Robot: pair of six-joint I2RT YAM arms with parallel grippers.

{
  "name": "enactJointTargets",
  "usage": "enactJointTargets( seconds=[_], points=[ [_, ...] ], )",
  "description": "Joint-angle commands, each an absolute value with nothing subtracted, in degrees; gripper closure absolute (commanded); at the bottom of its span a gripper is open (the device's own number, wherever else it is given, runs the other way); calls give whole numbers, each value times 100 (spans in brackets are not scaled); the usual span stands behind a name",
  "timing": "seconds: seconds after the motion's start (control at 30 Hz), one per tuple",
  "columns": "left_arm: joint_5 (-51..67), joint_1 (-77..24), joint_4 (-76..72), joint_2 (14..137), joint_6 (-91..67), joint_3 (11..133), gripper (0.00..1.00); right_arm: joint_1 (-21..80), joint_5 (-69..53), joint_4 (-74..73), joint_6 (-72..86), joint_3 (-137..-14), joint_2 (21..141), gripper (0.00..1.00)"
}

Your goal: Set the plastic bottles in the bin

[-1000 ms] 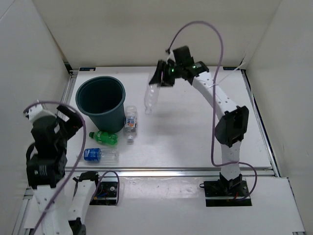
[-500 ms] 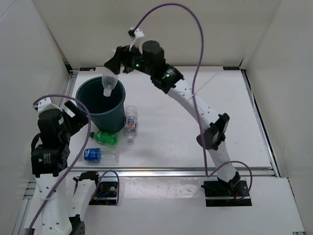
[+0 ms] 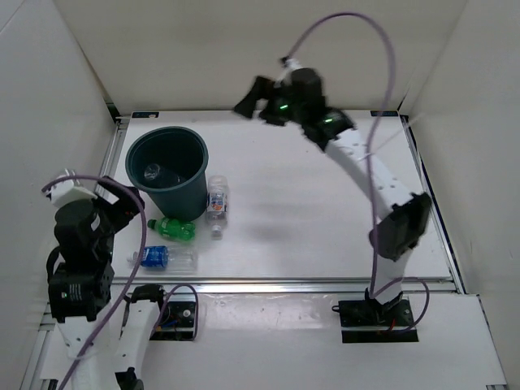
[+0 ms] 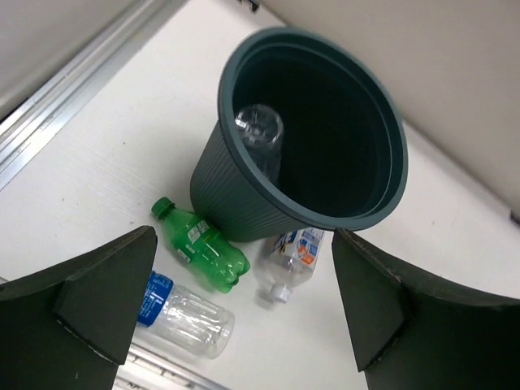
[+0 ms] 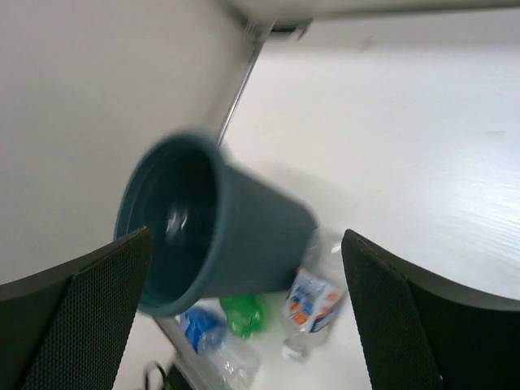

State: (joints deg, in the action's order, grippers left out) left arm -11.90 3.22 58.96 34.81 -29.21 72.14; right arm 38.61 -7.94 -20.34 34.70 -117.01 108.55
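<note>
The dark teal bin (image 3: pixel 175 200) stands upright at the back left. A nearly plain clear bottle (image 3: pixel 154 172) lies inside it, also seen from the left wrist (image 4: pixel 262 138). Three bottles lie on the table at its base: a green one (image 3: pixel 172 228), a white-red labelled one (image 3: pixel 216 203) and a blue-labelled one (image 3: pixel 166 257). My right gripper (image 3: pixel 250 96) hangs open and empty, high at the back, right of the bin. My left gripper (image 3: pixel 118 195) is open above the table's left edge, its jaws framing the bin (image 4: pixel 236 203) and the green bottle (image 4: pixel 199 244).
White walls enclose the table on three sides. A metal rail (image 3: pixel 309 284) runs along the near edge and another along the left edge (image 4: pixel 57 114). A purple cable (image 3: pixel 382 49) loops above the right arm.
My right gripper carried the clear bottle from mid-table to over the bin, opened, and the bottle dropped in. The arm has since swung back to the right. The left arm shifted slightly.
</note>
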Motion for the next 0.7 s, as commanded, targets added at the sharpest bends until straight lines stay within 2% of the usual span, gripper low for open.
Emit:
enactJointTargets(
  seconds=[0.0, 0.07, 0.23, 0.43, 0.67],
  points=[
    [-1643, 290, 5897, 2815, -3260, 6883, 0, 2542, -1956, -1829, 4921, -10603, 10248, 0],
    [-1644, 290, 5976, 2646, -3330, 6741, 0, 2251, -3025, -1828, 4922, -10003, 10396, 0],
    [-1521, 290, 6406, 2531, -3428, 6680, 0, 2468, -4101, -1530, 4667, -9572, 11275, 0],
    [-1459, 290, 6548, 2584, -3681, 6627, 0, 3005, -4579, -1537, 4614, -10053, 12697, 0],
    [-1521, 290, 6548, 2636, -3885, 6390, 0, 3252, -4842, -1600, 4675, -10589, 13561, 0]
  ],
)
